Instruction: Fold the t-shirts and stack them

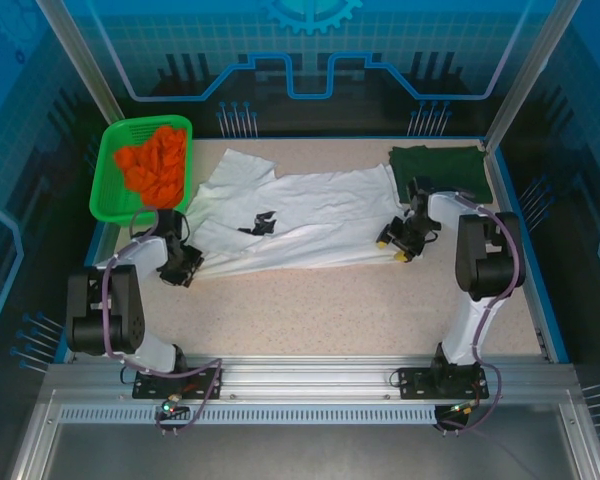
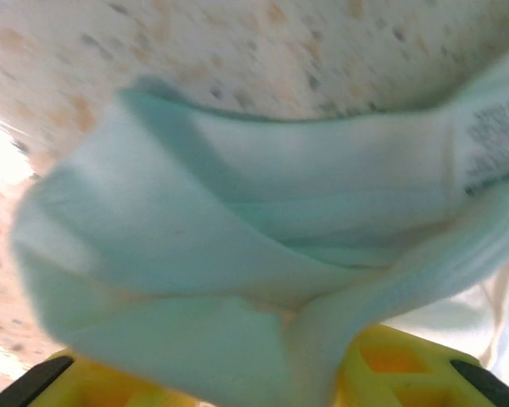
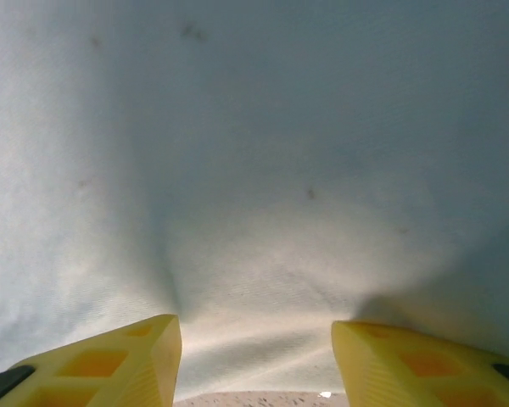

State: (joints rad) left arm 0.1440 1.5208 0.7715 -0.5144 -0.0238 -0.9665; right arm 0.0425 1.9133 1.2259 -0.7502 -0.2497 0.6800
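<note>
Nearest us, our right gripper (image 3: 254, 329) stands open at the right end of the white t-shirt (image 1: 310, 215), which lies lengthwise across the table (image 1: 330, 310) toward our left gripper (image 1: 188, 268), so cloth-smothered we cannot tell its grip.

Green basket (image 1: 105, 190) at table's (image 1: 330, 310) far-left corner, orange heap (image 1: 155, 162) inside.

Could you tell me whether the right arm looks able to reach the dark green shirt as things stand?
Probably yes: the green shirt lies just beyond the right gripper, with nothing between them; its open jaws sit at the edge of the white shirt.
</note>
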